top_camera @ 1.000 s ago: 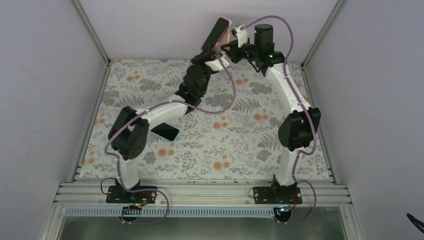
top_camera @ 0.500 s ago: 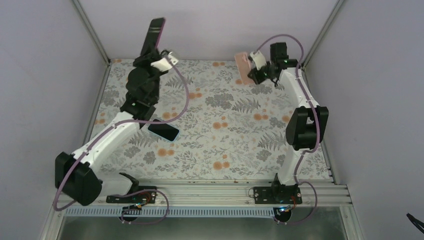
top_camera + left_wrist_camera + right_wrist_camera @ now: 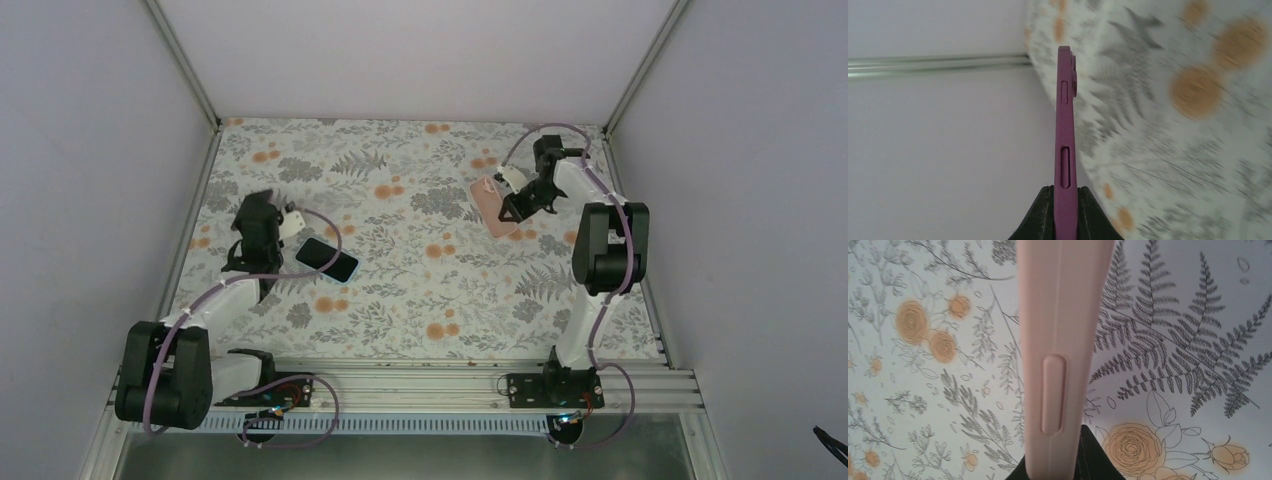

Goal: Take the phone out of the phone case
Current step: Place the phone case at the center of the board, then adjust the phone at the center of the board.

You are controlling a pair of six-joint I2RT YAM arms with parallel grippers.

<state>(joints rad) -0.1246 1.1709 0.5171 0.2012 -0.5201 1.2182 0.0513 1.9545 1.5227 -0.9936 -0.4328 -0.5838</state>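
Near opposite table (image 3: pixel 420 290) edges, left gripper (image 3: pixel 1065 195) is clamping the purple phone (image 3: pixel 1064 130), right gripper (image 3: pixel 1055 462) the pink case (image 3: pixel 1063 315); both are needing flat lowering before release

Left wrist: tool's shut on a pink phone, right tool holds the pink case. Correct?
Not quite. The phone in the left tool is purple, not pink, as the left wrist view shows. The right tool does hold the pink case.

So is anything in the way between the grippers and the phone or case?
Nothing visible does. The left gripper is shut directly on the purple phone, the right gripper on the pink case; the two are apart.
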